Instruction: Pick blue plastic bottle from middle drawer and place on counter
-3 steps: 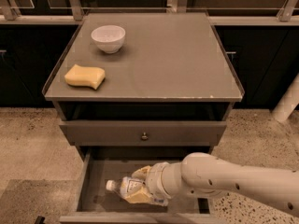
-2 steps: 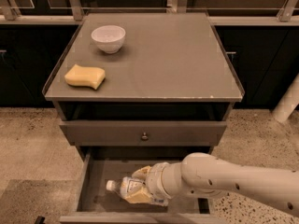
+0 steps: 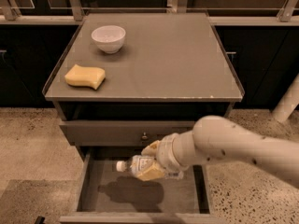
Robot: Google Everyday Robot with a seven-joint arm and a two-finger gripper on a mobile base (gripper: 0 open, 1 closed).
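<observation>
The blue plastic bottle [image 3: 136,166] lies on its side in the air, white cap pointing left, with its shadow on the floor of the open middle drawer [image 3: 110,192] below it. My gripper [image 3: 150,160] reaches in from the right on a thick white arm and is shut on the bottle, one yellowish finger [image 3: 150,148] above it and one under it. The grey counter [image 3: 173,55] is the cabinet top above the drawers.
A white bowl [image 3: 108,38] and a yellow sponge [image 3: 85,76] sit on the left part of the counter. A closed drawer front with a small knob [image 3: 145,136] is just above the gripper. Speckled floor lies on both sides.
The bottle and the gripper have risen off the drawer floor, and a shadow now shows beneath the bottle. The arm has come up a little.
</observation>
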